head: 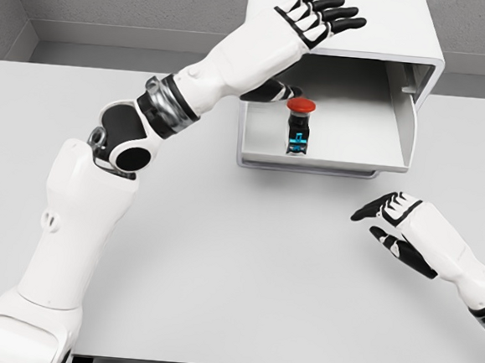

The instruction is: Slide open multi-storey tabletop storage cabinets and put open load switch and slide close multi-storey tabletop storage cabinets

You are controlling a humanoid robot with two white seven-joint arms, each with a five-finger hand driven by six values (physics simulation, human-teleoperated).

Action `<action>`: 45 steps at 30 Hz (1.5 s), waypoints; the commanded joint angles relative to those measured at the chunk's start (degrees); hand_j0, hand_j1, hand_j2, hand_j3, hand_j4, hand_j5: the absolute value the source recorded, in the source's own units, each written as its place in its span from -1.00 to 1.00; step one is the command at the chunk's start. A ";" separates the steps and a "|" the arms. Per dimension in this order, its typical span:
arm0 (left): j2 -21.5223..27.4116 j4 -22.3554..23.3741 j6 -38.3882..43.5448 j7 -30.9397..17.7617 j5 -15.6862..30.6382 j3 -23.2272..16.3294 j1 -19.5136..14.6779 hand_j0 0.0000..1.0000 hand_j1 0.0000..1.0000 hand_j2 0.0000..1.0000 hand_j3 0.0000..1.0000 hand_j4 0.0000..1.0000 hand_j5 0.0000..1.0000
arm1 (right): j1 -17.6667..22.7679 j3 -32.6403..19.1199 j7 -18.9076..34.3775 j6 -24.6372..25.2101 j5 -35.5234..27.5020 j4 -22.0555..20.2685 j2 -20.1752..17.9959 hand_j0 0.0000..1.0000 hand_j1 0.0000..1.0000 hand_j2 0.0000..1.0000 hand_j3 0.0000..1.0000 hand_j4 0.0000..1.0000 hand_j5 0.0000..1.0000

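While the load switch (299, 127) stands upright in the pulled-out drawer (345, 160) of the white tabletop storage cabinet (364, 23), with its red button on top and a dark body with a cyan mark below, it has no hand on it. The left hand (318, 15) hovers above the cabinet's top at the left front corner, fingers spread and extended, gripping nothing; its thumb shows dark just left of the switch's red cap, close to it but, as far as I can tell, not touching. The right hand (394, 227) hangs over the grey table (220, 255) in front of the drawer's right end, fingers loosely spread, also empty.

The drawer seems fully out, so what remains is probably the closing push. The main risk I see is the switch itself: it is tall and narrow, standing near the drawer's front lip, and a quick shove could tip it over or jam its cap against the cabinet's upper edge as it passes under. The left thumb, if it drops or sweeps right, could also knock the cap. A push on one end only, from the right hand, might skew the drawer in its guides.
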 commanded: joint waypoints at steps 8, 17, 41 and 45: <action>9.13 -15.96 0.08 0.04 6.95 11.23 8.17 1.00 1.00 1.00 1.00 1.00 1.00 | -0.09 0.25 0.06 -0.03 -0.42 -0.25 0.02 0.17 0.17 0.17 0.17 0.17 0.17; 20.12 -6.30 0.08 0.04 11.69 42.70 34.81 1.00 1.00 1.00 1.00 1.00 1.00 | -0.09 0.43 0.06 -0.03 -0.50 -0.42 0.02 0.17 0.17 0.17 0.17 0.17 0.17; 23.02 -9.72 0.08 0.04 10.29 31.62 35.69 1.00 1.00 1.00 1.00 1.00 1.00 | -5.71 2.01 0.15 -0.03 -0.59 -0.25 2.48 0.17 0.17 0.17 0.17 0.17 0.17; 23.02 -9.63 0.08 0.04 10.11 31.71 35.69 1.00 1.00 1.00 1.00 1.00 1.00 | -5.80 2.01 0.24 -0.03 -0.50 0.10 3.36 0.17 0.17 0.17 0.17 0.17 0.17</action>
